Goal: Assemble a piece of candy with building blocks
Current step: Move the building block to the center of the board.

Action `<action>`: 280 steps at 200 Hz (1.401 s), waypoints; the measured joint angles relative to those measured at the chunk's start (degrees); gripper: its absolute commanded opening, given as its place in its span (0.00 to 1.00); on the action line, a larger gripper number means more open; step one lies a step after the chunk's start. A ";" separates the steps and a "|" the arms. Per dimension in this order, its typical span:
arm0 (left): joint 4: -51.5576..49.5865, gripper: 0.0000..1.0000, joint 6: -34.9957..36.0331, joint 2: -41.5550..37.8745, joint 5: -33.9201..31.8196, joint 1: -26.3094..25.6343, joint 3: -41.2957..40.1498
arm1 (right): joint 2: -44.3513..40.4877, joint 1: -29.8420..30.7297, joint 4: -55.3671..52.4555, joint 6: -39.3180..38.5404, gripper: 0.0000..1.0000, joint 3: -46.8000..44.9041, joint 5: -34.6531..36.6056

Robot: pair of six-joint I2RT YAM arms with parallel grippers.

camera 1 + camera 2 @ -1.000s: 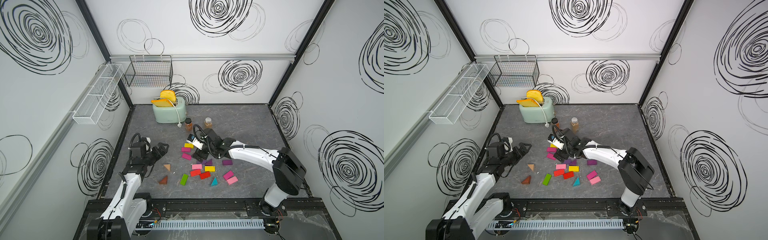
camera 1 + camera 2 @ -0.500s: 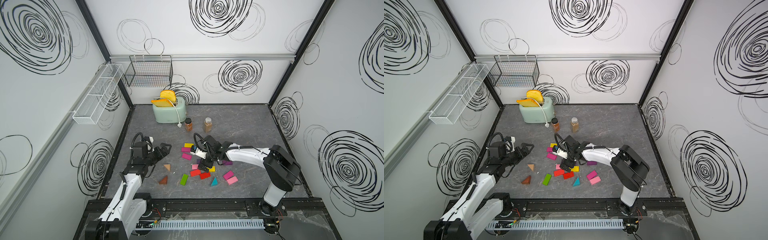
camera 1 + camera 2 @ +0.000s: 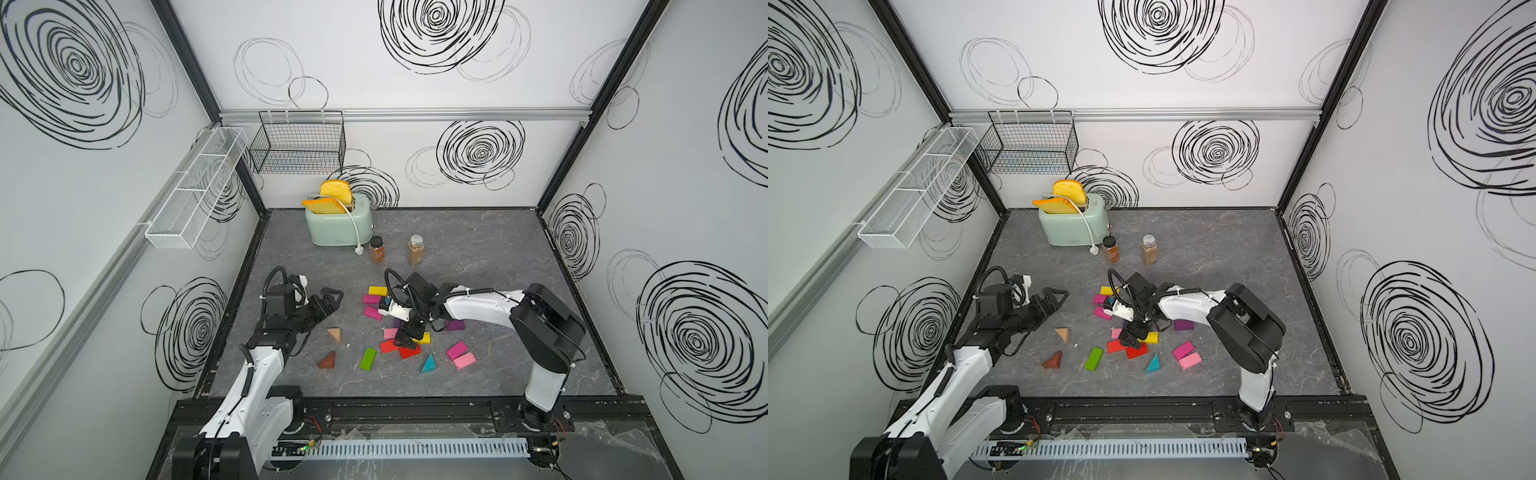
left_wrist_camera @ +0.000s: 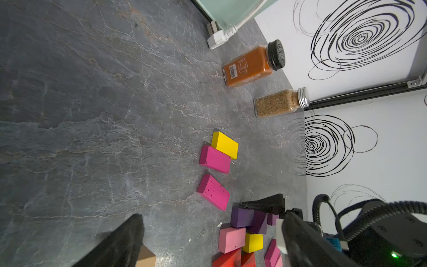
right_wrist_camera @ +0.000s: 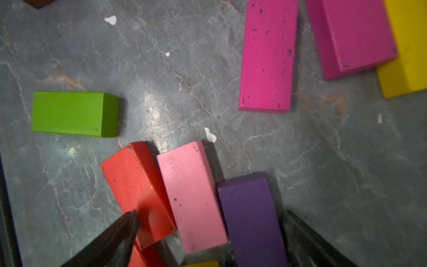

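A robot-lab test booth staged as a mock kitchen: white panel walls with black swirls [image 3: 415,137], black metal frame posts [image 3: 564,166], a grey stone-look tabletop [image 3: 478,249], a mint-green toaster [image 3: 336,226], a black wire basket [image 3: 297,153] and two glass spice jars [image 3: 377,249].

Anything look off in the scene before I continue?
One toast slice lies flat across the toaster, not in a slot, and its plug lies loose. White flecks dot the table near the pink block.
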 measured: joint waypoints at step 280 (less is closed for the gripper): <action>0.57 0.98 0.00 -1.38 0.57 3.28 -0.59 | 0.24 6.91 -0.48 1.44 0.99 0.37 5.84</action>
